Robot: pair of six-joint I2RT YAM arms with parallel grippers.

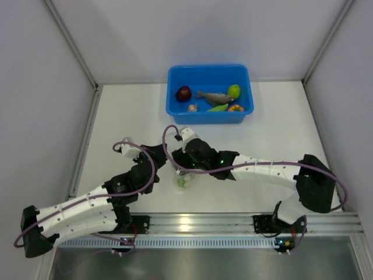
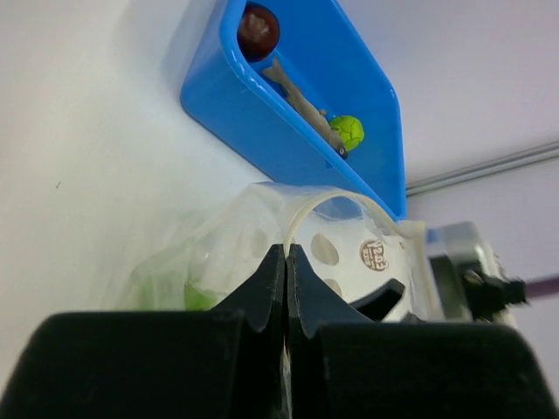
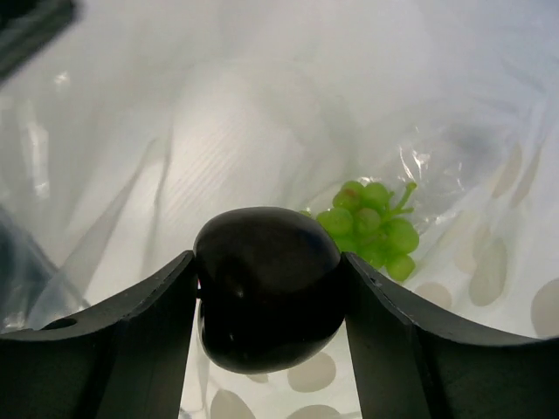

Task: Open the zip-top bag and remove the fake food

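The clear zip-top bag (image 1: pixel 187 175) is held up by my left gripper. My left gripper (image 1: pixel 169 161) is shut on the bag's rim (image 2: pixel 306 209) and holds its mouth open. My right gripper (image 3: pixel 268 257) is inside the bag (image 3: pixel 218 131), shut on a dark, nearly black rounded fake fruit (image 3: pixel 266 297). Green grapes (image 3: pixel 371 227) lie in the bag below that fruit, and show in the top view (image 1: pixel 183 181) and as a green blur in the left wrist view (image 2: pixel 201 297). In the top view my right gripper (image 1: pixel 185 168) sits over the bag.
The blue bin (image 1: pixel 175 111) stands behind the bag, and holds a dark maroon ball (image 1: pixel 184 92), a grey long piece (image 1: pixel 214 97), a lime ball (image 1: pixel 234 90), a green pod (image 1: pixel 218 107) and an orange piece (image 1: pixel 235 108). White walls enclose the table on the left, right and back.
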